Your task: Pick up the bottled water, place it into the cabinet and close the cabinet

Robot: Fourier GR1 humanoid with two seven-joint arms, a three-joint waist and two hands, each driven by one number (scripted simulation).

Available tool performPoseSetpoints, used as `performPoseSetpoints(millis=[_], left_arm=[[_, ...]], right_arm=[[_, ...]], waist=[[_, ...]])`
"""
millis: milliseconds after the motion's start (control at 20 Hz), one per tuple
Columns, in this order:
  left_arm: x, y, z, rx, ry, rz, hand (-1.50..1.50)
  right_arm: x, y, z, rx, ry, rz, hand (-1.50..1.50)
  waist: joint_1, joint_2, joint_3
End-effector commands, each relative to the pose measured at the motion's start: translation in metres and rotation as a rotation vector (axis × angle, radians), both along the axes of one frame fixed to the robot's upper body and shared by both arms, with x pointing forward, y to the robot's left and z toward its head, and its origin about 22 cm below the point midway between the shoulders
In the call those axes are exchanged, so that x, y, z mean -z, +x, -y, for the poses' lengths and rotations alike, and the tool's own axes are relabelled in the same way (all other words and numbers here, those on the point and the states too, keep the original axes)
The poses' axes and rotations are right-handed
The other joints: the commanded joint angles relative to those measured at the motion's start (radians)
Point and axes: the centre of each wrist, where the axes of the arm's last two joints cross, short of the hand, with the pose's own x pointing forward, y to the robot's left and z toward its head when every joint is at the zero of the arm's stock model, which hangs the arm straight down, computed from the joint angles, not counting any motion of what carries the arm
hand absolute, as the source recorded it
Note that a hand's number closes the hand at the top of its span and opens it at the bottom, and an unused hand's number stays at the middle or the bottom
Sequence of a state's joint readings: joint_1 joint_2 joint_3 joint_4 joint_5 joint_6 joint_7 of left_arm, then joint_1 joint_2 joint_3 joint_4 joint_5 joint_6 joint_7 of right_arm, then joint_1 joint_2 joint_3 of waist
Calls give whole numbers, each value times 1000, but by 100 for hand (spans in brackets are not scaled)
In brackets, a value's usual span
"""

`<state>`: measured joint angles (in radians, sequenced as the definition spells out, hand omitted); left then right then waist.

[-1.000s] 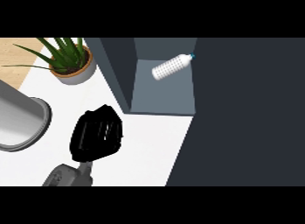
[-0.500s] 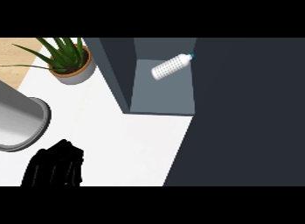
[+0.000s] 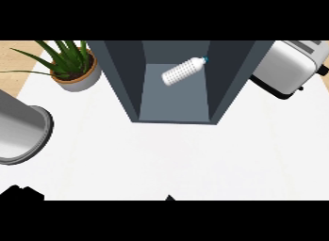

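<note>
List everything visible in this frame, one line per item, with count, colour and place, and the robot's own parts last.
bottled water: one, clear white with a blue cap, lying tilted inside the cabinet, cap toward upper right.
cabinet: one, dark grey-blue, top centre, its front open toward the view.
potted plant: one, green leaves in a light grey pot with an orange-brown rim, upper left beside the cabinet.
toaster: one, silver-white with dark trim, upper right beside the cabinet.
metal cylinder: one, grey, at the left edge.
counter: one, white top, with tan wood strips at the upper corners.
left hand: black, only a tip shows at the lower left edge.
right hand: not in view; a tiny dark tip at bottom centre cannot be identified.
</note>
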<state>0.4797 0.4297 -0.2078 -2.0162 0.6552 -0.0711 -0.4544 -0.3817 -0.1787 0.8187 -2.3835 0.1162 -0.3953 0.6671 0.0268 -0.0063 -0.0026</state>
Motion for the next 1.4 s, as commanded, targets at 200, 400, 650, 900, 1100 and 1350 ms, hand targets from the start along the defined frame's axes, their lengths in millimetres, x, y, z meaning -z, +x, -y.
performPoseSetpoints(millis=[200,400,650,900,1100,1350], left_arm=[[-8,-23,-46,-29,13,8,150],[2,-34,-63,-34,-16,-2,150],[-3,-41,-67,-24,-7,8,150],[-15,-33,-74,-21,6,22,150],[-12,-45,-86,-20,-5,2,150],[-12,-32,-70,-22,1,7,150]], right_arm=[[-37,51,-48,37,53,-36,150],[-38,84,-46,59,55,-39,150],[-34,144,-46,95,42,-74,150],[-4,184,-42,92,-14,-91,150],[-6,204,-61,126,-39,-106,150],[1,243,-37,152,-44,-140,150]], waist=[[1,5,1],[-5,7,2],[1,10,2],[-6,12,3],[-3,8,2],[-2,15,3]])
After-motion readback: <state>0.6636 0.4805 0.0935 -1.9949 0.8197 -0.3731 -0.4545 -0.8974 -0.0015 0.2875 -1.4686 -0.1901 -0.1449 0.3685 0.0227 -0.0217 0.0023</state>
